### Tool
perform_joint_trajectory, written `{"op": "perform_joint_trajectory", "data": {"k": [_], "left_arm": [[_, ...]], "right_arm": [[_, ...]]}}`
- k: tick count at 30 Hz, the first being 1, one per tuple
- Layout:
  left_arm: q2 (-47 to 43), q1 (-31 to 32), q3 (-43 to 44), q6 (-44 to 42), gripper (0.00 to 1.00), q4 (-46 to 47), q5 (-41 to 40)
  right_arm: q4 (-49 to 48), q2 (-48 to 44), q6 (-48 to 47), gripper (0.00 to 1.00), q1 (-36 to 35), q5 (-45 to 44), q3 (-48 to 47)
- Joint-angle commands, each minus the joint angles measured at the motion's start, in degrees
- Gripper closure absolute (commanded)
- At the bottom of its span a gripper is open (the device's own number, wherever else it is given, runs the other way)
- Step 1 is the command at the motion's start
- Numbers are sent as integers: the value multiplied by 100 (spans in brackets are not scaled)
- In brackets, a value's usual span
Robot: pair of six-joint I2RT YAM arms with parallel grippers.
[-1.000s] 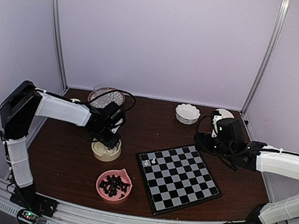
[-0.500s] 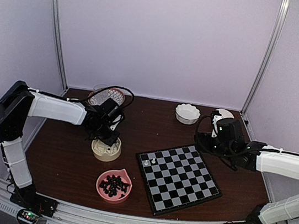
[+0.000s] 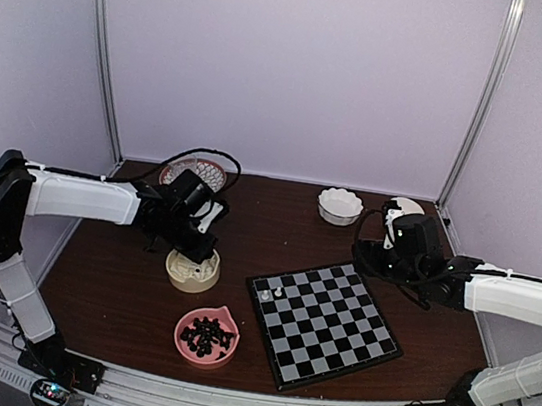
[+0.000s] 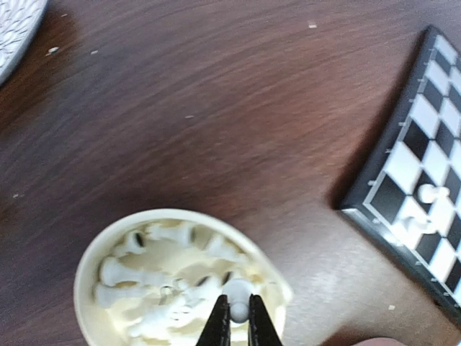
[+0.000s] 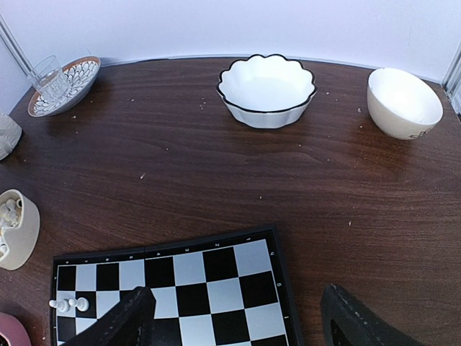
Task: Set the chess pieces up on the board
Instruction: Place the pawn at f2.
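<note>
With just two white pieces (image 3: 272, 291) being shown on the left corner of the board (image 3: 329, 327), a third white piece (image 4: 236, 293) is being pinched by the left gripper (image 4: 238, 308) in the cream bowl (image 4: 79, 281) left of the board, while the right gripper (image 5: 234, 310) is being held spread over the board's far edge.

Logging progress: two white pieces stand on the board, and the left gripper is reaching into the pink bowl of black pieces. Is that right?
Not the pink bowl: the left wrist view shows the left gripper over the cream bowl, pinching a white piece. Two white pieces do stand on the board.
</note>
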State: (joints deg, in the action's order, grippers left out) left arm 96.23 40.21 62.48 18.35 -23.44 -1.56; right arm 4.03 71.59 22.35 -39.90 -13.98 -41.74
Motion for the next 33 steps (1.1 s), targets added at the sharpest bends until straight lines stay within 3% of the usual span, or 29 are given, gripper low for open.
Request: {"op": "perform_joint_trajectory", "data": {"k": [1, 8, 14, 17, 33], "left_arm": [[-134, 148, 58, 150, 95, 324, 987], [-9, 551, 507, 154, 95, 203, 1084], [316, 899, 1169, 88, 95, -180, 410], [410, 950, 1346, -13, 95, -199, 475], [1801, 1361, 2822, -712, 95, -642, 469]], "right_arm": [[-71, 18, -20, 18, -44, -80, -1], [-68, -66, -21, 18, -44, -109, 34], [-34, -124, -11, 18, -37, -90, 47], [-31, -159, -20, 18, -44, -96, 56], [-23, -231, -29, 18, -44, -153, 77]]}}
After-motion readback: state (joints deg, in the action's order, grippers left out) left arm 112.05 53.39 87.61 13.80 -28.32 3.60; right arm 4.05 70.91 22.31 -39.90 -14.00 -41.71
